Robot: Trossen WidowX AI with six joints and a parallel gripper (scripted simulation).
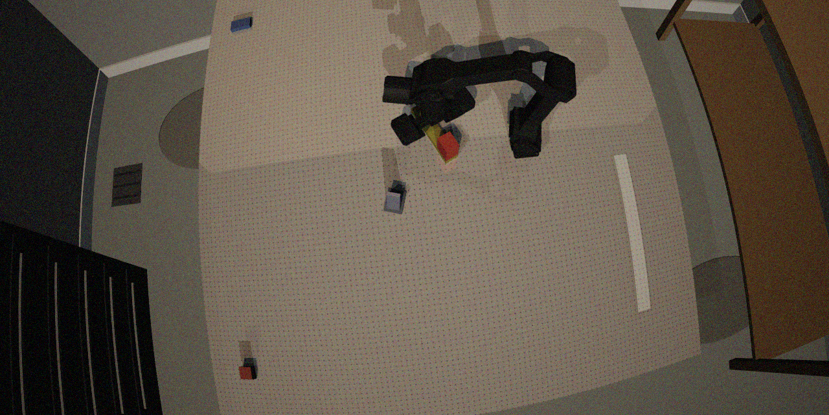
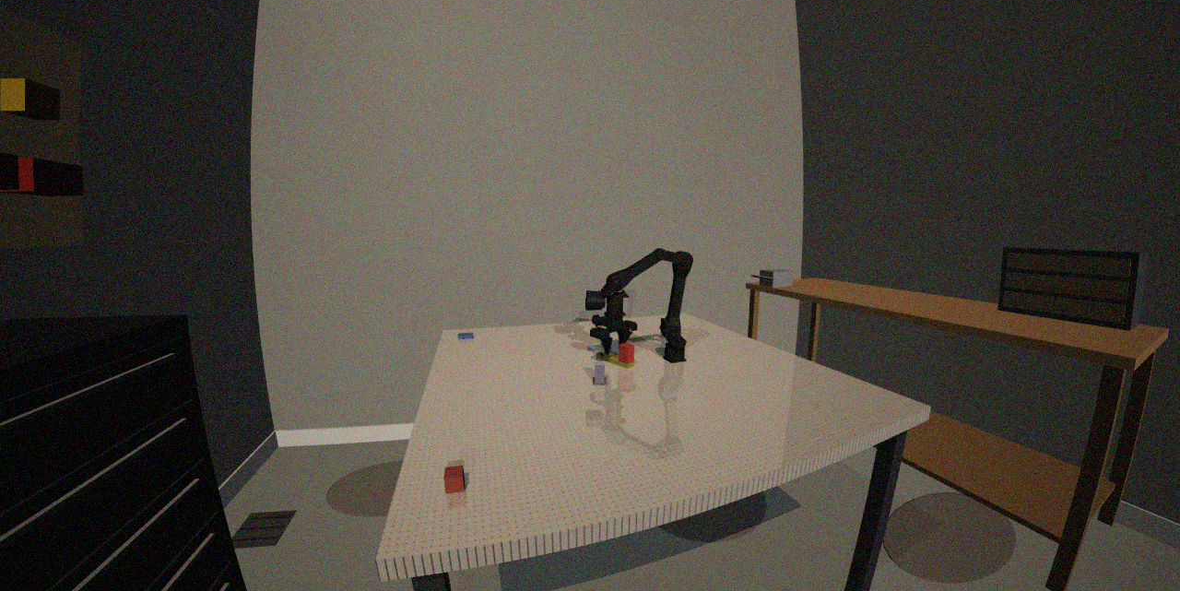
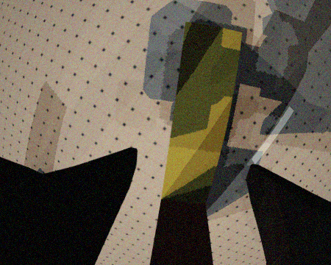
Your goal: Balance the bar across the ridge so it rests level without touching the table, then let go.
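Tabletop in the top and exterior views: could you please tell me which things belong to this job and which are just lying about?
For the job:
- yellow bar with red block on one end
- grey piece, apparently the ridge

Lying about:
- blue block
- separate red cube
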